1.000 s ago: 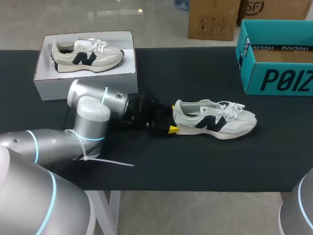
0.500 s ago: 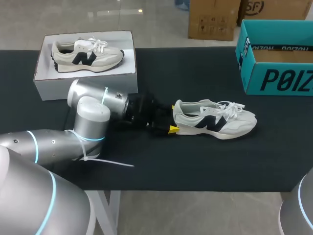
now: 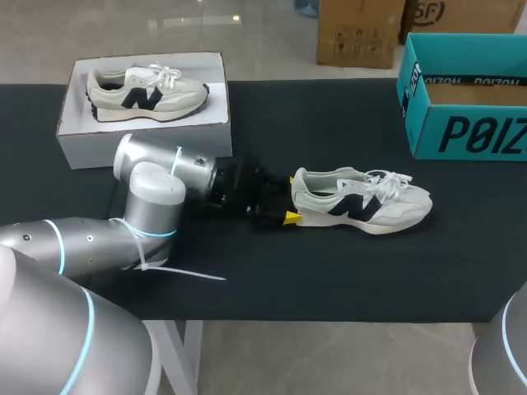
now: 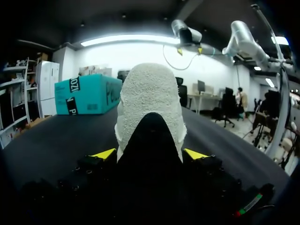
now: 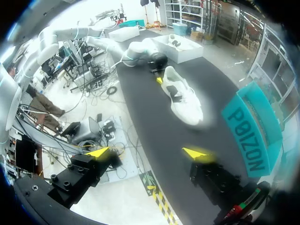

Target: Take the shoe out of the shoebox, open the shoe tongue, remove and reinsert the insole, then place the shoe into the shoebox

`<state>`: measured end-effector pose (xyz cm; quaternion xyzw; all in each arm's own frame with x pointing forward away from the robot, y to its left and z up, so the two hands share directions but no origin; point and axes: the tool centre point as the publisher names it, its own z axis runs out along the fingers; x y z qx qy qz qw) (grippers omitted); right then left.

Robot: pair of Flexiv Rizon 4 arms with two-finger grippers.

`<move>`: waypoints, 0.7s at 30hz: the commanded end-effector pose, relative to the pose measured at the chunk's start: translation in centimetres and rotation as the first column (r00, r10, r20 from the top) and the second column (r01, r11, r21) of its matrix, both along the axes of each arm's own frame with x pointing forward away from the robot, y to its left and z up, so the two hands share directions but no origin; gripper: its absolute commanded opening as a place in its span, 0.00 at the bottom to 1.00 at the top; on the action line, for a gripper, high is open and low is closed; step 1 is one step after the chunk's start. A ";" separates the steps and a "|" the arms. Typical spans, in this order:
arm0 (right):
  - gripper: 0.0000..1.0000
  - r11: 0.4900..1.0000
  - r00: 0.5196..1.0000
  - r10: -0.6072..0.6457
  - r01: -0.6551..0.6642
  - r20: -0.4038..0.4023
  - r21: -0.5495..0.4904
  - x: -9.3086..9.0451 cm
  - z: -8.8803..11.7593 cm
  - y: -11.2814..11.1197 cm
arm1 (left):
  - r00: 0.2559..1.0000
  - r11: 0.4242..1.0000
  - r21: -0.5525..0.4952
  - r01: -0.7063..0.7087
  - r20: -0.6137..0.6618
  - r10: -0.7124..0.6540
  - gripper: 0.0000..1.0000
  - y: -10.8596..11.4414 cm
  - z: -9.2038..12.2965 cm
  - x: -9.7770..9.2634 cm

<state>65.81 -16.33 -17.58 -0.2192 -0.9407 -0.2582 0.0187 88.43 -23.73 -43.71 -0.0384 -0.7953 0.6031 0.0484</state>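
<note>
- While its yellow-tipped fingers pinch the heel from both sides, the left gripper (image 4: 150,154) steadies a cream-and-grey lace-up sneaker (image 3: 362,200). The sneaker stands sole-down on the black table (image 3: 329,271), toe pointing away from the arm.
- Well apart from the sneaker, the right gripper (image 5: 147,152) hangs high over the scene, its fingers spread wide with nothing between them.
- Judging by how things lie, the sneaker is out of its box and the tongue-opening step is in hand. The white laces (image 3: 394,183) lie loose over the tongue, which does not look lifted yet.
- That next move seems to call for the right arm to come across to the laces. It would pull the tongue up and forward, with the heel braced by the left, to clear the way to the insole.
- Farther out, an open white cardboard box (image 3: 78,136) at the far left holds a matching second sneaker (image 3: 148,90). An open teal cardboard box (image 3: 461,136) stands at the far right.
</note>
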 end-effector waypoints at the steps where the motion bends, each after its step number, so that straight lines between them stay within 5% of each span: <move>1: 1.00 0.985 0.993 -0.119 0.118 0.003 -0.126 0.4 -0.4 4.6 | 1.000 1.000 0.005 0.002 0.000 -0.002 0.00 -0.2 -0.3 0.0; 9: 1.00 0.864 0.907 -0.419 0.407 0.025 -0.296 1.5 -0.3 10.7 | 1.000 1.000 0.005 0.002 0.000 -0.002 0.00 -0.2 -0.3 0.0; 14: 1.00 0.712 0.835 -0.540 0.523 0.111 -0.470 3.1 0.0 12.5 | 1.000 1.000 0.005 0.002 0.000 -0.002 0.00 -0.2 -0.3 0.0; 15: 1.00 0.716 0.852 -0.496 0.510 0.168 -0.476 3.5 0.3 13.0 | 1.000 1.000 0.005 0.002 0.000 -0.002 0.00 -0.2 -0.3 0.0; 21: 1.00 0.716 0.852 -0.496 0.510 0.168 -0.476 3.5 0.3 13.0 | 1.000 1.000 0.005 0.002 0.000 -0.002 0.00 -0.2 -0.3 0.0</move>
